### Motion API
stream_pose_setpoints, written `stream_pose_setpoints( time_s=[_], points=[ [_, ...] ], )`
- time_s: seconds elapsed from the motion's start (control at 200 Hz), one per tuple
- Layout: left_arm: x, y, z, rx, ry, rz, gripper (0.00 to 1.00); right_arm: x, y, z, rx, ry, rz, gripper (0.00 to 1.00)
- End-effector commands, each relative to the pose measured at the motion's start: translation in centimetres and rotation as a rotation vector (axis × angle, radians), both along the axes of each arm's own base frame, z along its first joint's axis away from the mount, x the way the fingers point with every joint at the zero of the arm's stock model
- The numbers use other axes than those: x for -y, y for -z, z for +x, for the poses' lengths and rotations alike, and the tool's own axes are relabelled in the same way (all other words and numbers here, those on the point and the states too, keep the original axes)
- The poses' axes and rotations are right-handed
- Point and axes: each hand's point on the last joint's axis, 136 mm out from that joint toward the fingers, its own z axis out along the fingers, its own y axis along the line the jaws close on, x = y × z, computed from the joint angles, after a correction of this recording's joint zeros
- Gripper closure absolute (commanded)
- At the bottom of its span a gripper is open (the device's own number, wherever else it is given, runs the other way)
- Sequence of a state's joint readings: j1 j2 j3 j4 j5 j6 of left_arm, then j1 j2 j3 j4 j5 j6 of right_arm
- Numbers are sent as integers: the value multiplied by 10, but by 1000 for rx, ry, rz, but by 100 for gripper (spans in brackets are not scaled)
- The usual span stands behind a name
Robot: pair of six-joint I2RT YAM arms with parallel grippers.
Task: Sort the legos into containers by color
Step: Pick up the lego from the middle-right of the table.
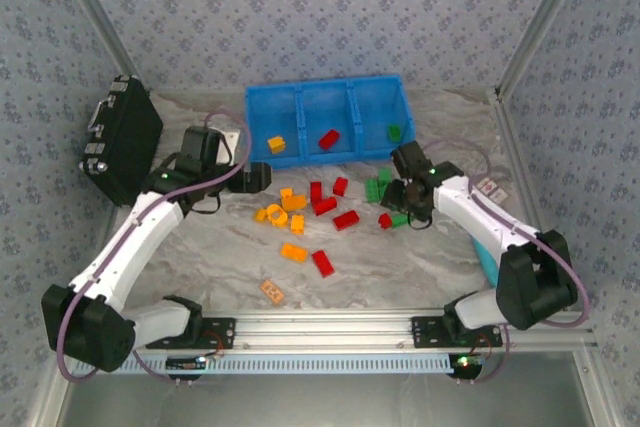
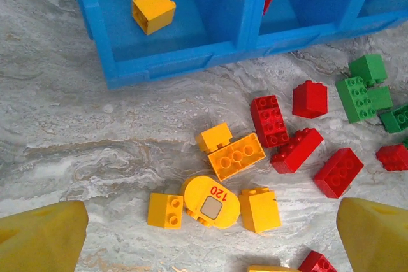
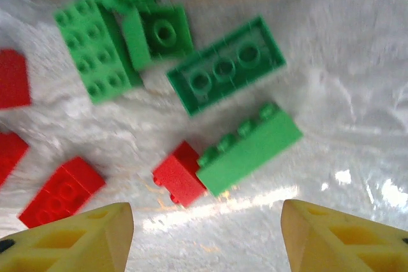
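A bright blue bin (image 1: 325, 107) has three compartments: left holds an orange-yellow brick (image 1: 277, 144), middle a red brick (image 1: 328, 138), right a green brick (image 1: 394, 132). Loose legos (image 1: 335, 202) lie scattered in front.

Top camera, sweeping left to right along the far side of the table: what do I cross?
Black hard case → yellow brick → red brick → green brick, one brick in each compartment of the blue bin.

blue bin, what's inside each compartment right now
The blue bin holds one yellow brick on the left, one red brick in the middle and one green brick on the right. In the left wrist view a divider hides most of the red one.
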State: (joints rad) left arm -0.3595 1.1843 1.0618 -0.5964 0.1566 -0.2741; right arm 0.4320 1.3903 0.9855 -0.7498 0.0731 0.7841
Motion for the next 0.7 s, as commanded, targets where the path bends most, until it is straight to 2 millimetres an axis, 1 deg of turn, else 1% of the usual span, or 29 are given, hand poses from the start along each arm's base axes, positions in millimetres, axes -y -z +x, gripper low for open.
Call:
stream_pose_setpoints(
  time_s=[0.0, 0.07, 0.165, 0.37, 0.54, 0.695],
  points=[
    [8, -17, 9, 49, 29, -36, 0, 0, -1, -10, 30, 127, 30, 37],
    [8, -16, 10, 51, 27, -39, 0, 5, 7, -21, 12, 163, 12, 41],
    [8, -15, 9, 49, 26, -36, 0, 11, 15, -27, -3, 195, -10, 45],
    [6, -16, 4, 51, 37, -13, 0, 13, 25, -20, 12, 233, -4, 45],
    [4, -17, 4, 58, 38, -4, 0, 13, 30, -14, 15, 241, 6, 42],
    [5, -16, 4, 51, 39, -5, 0, 11, 39, -11, 1, 245, 15, 42]
  ],
)
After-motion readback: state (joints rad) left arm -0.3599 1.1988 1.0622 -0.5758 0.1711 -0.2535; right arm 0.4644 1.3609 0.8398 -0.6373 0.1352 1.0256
